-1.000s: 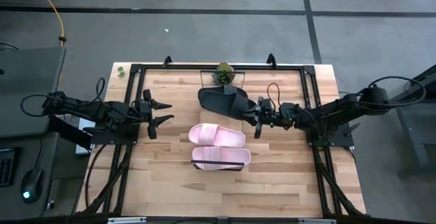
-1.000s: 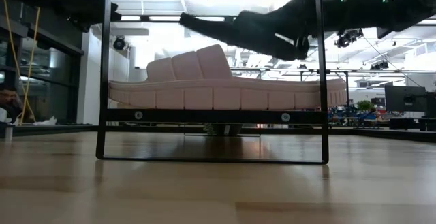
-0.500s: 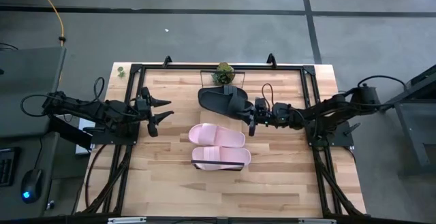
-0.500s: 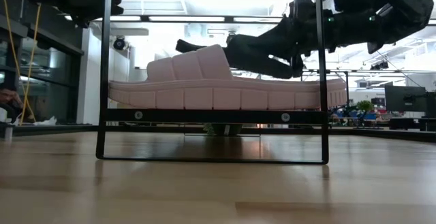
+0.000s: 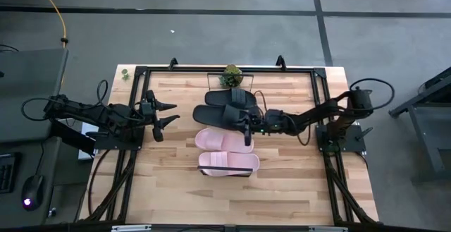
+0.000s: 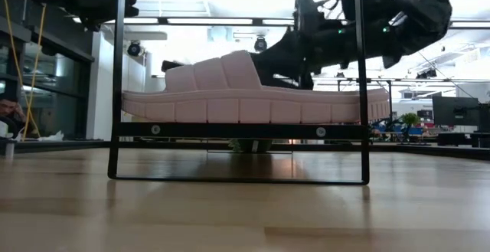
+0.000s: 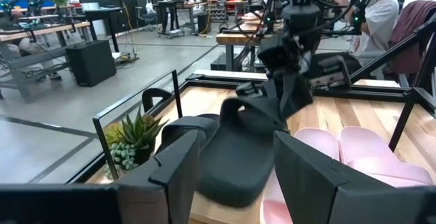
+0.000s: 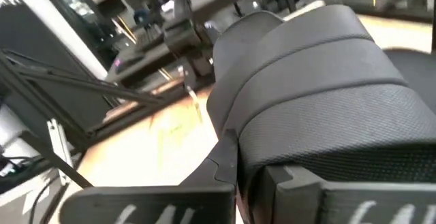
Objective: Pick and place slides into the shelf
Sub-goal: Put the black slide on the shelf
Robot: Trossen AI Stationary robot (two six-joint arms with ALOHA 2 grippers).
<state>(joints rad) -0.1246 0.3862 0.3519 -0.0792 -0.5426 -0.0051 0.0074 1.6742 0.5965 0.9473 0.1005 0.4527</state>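
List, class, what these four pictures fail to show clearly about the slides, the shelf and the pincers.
- Second black slide: not separable in the low view.
- Shelf board top: low view, edge-on, covered by pink slide.
- Right pincer fingertips: high view, too small against dark slide.

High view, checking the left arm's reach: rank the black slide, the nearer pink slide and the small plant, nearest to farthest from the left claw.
From the left claw:
1. Black slide, straight across, right claw shut on it.
2. Nearer pink slide, beside the black one.
3. Small plant, at the table's back edge; farthest of the three.
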